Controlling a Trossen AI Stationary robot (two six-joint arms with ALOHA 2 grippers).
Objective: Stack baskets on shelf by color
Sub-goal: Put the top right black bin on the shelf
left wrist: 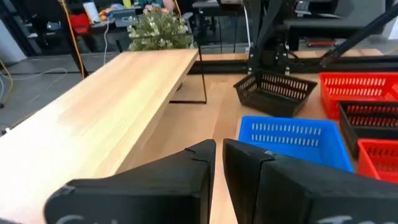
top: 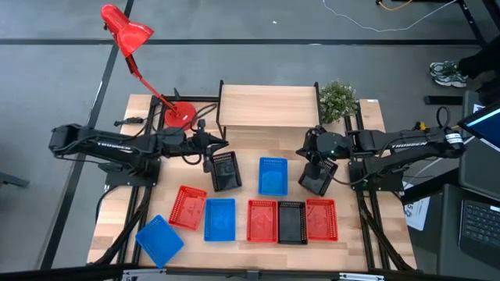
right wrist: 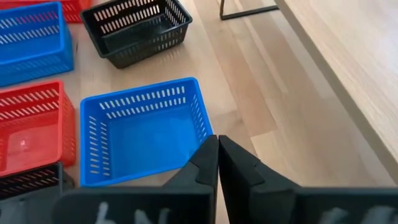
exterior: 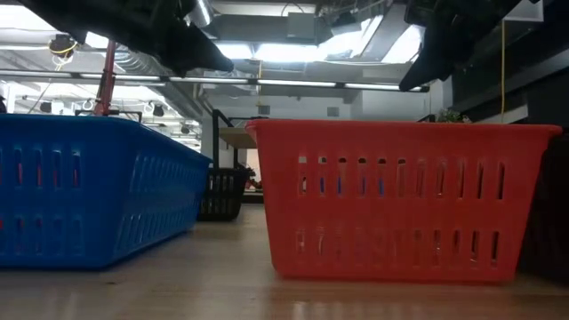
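The shelf (top: 266, 105) stands at the far middle of the table with a bare wood top (left wrist: 112, 112). My left gripper (top: 221, 143) hovers shut in front of its left end, above a black basket (top: 225, 170). My right gripper (top: 307, 152) hovers shut in front of its right end, above another black basket (top: 316, 178), tilted down. A blue basket (top: 273, 175) sits on the table between the two black ones. Nearer the front edge stand red (top: 187, 207), blue (top: 219, 218), red (top: 262, 220), black (top: 291, 222) and red (top: 320, 218) baskets, with one more blue basket (top: 159, 240) at the near left.
A red desk lamp (top: 125, 33) has its base (top: 180, 115) left of the shelf. A small potted plant (top: 337, 99) stands at the shelf's right end. Bare tabletop (right wrist: 242, 93) lies between the shelf and the loose baskets.
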